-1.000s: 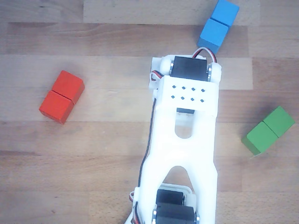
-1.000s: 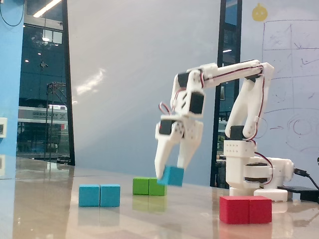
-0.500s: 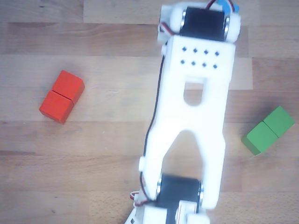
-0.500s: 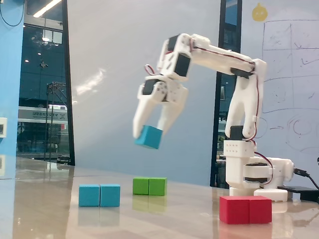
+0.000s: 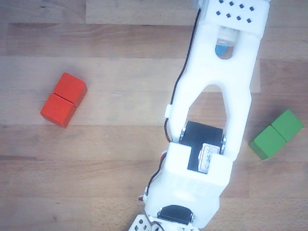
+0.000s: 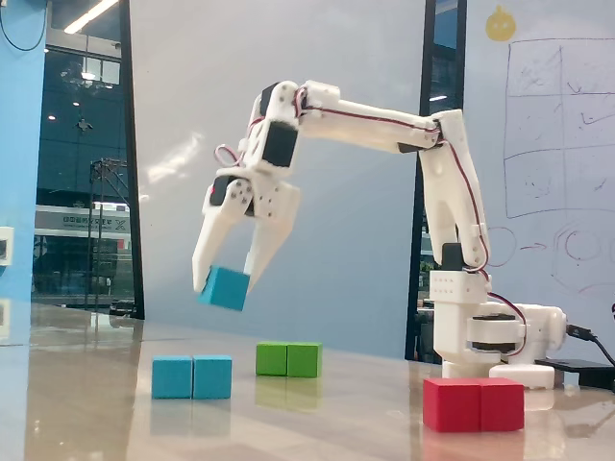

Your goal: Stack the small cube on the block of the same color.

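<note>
In the fixed view my gripper [image 6: 227,280] is shut on the small light-blue cube [image 6: 225,289] and holds it tilted in the air. The light-blue two-segment block [image 6: 192,376] lies on the table below the cube, slightly to the left, with a clear gap between them. In the other view the white arm [image 5: 211,120] runs from top to bottom. There, the fingertips, the cube and the blue block are hidden or out of frame, except for a bit of blue showing through the arm.
A green two-segment block [image 6: 288,359] [image 5: 276,134] lies behind and right of the blue block. A red two-segment block [image 6: 474,403] [image 5: 63,99] lies near the front right in the fixed view. The arm's base [image 6: 485,336] stands at the right.
</note>
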### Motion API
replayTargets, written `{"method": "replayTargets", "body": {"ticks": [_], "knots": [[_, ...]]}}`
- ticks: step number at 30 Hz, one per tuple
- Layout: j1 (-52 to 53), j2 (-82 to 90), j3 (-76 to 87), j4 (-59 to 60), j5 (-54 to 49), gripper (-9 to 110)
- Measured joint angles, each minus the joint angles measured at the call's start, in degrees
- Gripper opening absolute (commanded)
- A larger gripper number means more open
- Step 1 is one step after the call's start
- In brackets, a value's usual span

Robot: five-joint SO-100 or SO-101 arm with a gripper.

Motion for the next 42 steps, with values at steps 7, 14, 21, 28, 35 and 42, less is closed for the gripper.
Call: {"method": "replayTargets", "body": {"ticks": [7,14,21,28,35,42], "knots": [[1.3,-5.0,-3.0,0.0,0.0,11],[1.3,-9.4,-5.8,0.0,0.0,11],[1.5,-11.8,-6.2,0.0,0.0,11],[1.5,-12.9,-6.2,-0.8,0.0,11],[1.5,-12.9,-6.2,-1.3,0.0,11],[1.5,-12.9,-6.2,-1.3,0.0,11]]}}
